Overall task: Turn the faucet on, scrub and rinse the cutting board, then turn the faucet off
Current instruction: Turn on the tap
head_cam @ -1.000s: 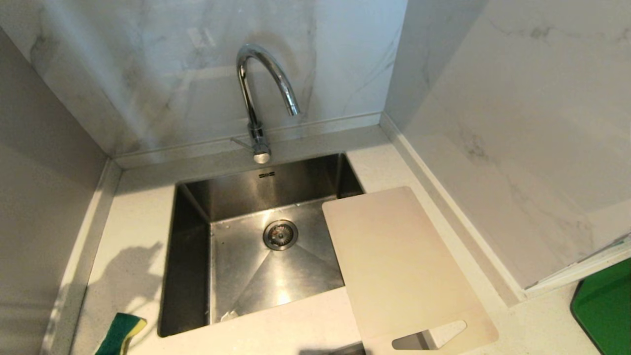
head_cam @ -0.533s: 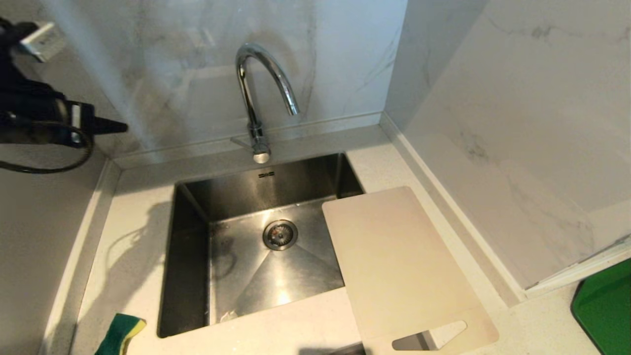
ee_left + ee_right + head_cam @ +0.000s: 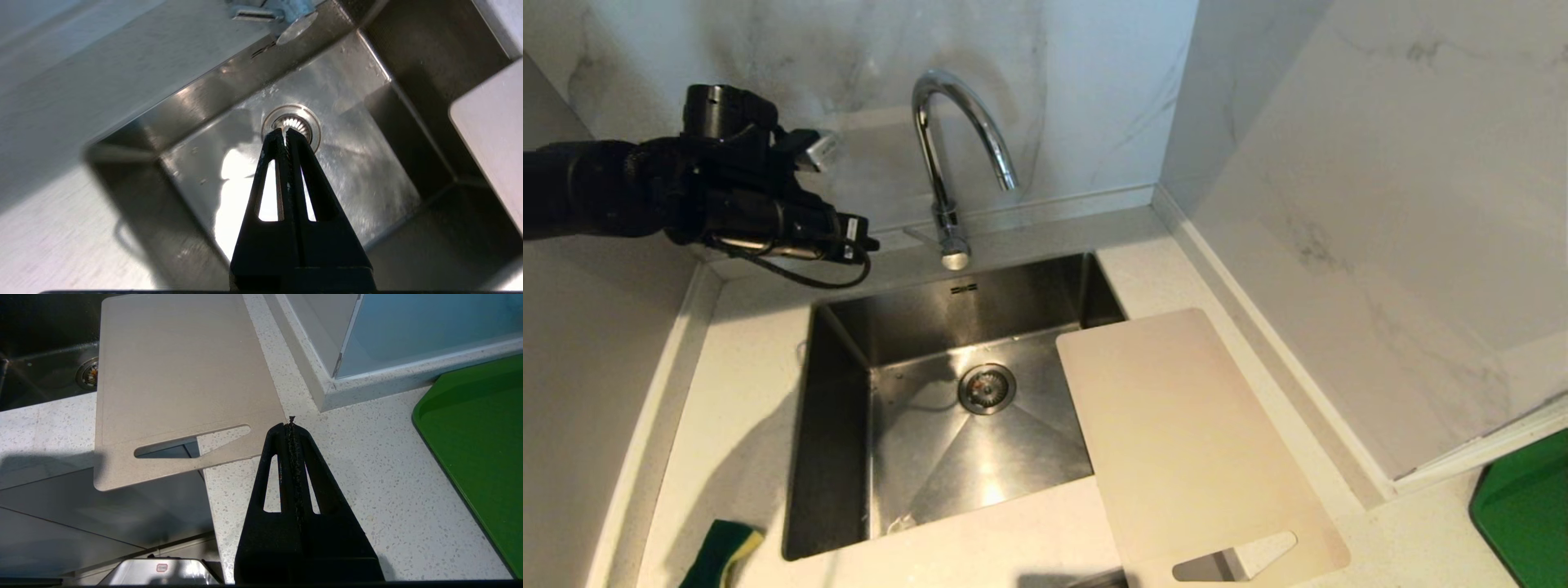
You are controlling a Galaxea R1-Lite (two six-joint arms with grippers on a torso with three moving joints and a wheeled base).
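My left gripper [image 3: 870, 243], absent from the head view a second ago, has swung in over the surface's back-left corner, so I judge the faucet [image 3: 947, 171] lever comes next (no water runs yet). Its fingers are pressed together, pointing at a slant down into the sink; the cutting board [image 3: 1188, 437] overhangs the sink's [image 3: 829, 425] right edge

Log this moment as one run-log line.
left gripper: shut, empty, beside faucet | right gripper: shut, parked near cutting board | water: off
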